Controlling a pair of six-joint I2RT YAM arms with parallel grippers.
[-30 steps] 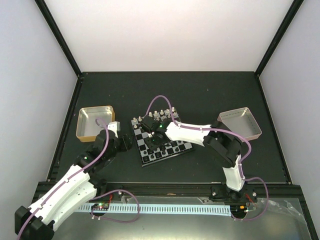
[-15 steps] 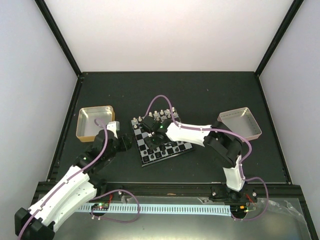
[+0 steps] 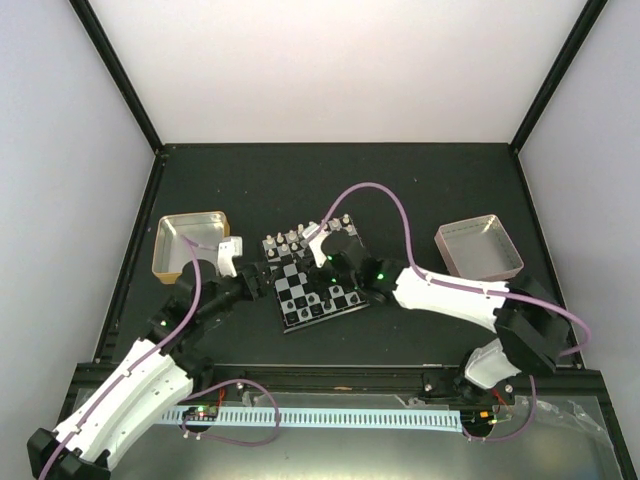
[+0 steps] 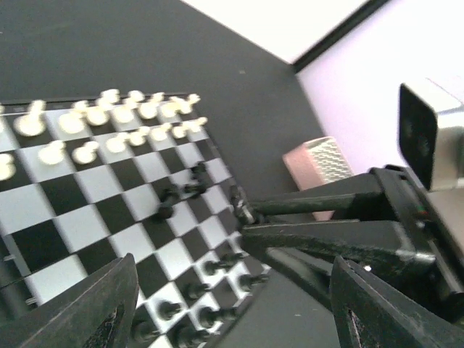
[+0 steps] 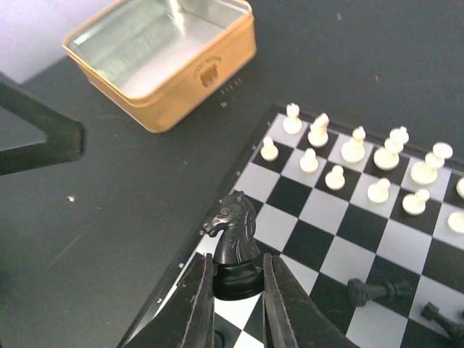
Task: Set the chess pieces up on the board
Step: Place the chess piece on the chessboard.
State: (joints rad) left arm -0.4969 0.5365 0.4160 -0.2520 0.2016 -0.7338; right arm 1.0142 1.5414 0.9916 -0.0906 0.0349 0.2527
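The right claw (image 5: pixel 235 290) is clamped on a black knight (image 5: pixel 233 239) above the board (image 5: pixel 308 243)'s edge squares. The left claw (image 4: pixel 239 319), fingers apart, hovers beside the board. A careless descent could nudge the toppled black pieces (image 5: pixel 373 290) or set the knight down off-square.

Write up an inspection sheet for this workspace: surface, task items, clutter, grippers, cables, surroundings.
Surface: dark table, nothing spilled seen.
Job's things: board sits angled at the centre; white pieces stand in two rows on its far side; black pieces partly stand in the near rows, with a few toppled mid-board.
Clutter: gold tin at left, metal tray at right, both empty.
Grippers: right gripper is shut on a black knight at the board's edge; left gripper is open, beside the board.
Cables: purple cables loop along both arms.
Surroundings: white walls, black frame posts.
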